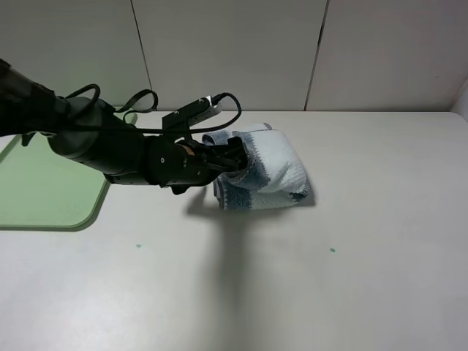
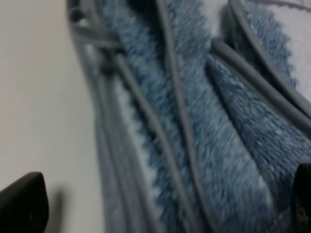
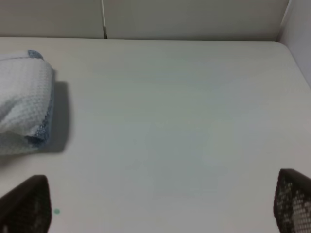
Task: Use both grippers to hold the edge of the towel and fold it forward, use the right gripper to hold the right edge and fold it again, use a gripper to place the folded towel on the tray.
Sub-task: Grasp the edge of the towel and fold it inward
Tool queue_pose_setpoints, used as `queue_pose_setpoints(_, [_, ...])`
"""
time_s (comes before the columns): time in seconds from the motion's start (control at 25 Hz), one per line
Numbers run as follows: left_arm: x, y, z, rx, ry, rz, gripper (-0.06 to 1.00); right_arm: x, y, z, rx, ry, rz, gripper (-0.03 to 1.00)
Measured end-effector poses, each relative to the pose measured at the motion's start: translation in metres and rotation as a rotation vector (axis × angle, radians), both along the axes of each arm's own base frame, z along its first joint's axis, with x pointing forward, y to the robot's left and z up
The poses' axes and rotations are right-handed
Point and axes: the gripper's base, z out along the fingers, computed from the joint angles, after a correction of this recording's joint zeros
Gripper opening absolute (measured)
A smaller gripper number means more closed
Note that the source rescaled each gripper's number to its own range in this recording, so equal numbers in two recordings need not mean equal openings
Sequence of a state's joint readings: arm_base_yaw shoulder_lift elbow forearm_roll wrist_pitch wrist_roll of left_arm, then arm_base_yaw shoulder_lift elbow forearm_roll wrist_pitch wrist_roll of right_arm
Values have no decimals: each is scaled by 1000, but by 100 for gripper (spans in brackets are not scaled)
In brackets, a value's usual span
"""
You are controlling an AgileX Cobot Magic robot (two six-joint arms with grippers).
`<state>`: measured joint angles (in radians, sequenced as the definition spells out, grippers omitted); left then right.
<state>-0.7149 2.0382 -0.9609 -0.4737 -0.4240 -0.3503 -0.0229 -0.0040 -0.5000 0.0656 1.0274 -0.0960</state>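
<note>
The folded blue-and-white towel (image 1: 274, 172) lies in a thick bundle on the white table, right of centre. My left gripper (image 1: 232, 162) reaches in from the left to the towel's left edge. In the left wrist view the towel (image 2: 204, 121) fills the middle and right of the frame with its stacked blue layers and hems, and the left gripper (image 2: 163, 201) is open with its fingers wide apart on either side of those layers. My right gripper (image 3: 159, 201) is open and empty over bare table, with the towel (image 3: 22, 99) well off to its side. The right arm is out of the exterior view.
The light green tray (image 1: 44, 190) lies flat at the table's left edge, behind and beside the left arm. A grey panel wall runs along the table's far edge. Small teal marks (image 1: 333, 250) dot the table in front of the towel.
</note>
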Motion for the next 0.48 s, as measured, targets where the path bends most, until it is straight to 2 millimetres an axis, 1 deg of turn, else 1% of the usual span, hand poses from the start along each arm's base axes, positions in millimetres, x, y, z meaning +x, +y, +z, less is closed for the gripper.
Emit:
queue_pose_setpoints(0.24, [9,-10,-14,12,38,-9,100,0,0,0,0,0,0,100])
queue_pose_setpoints(0.48, [10,-11,-15,12,37,-9,99,0,0,0,0,0,0,100])
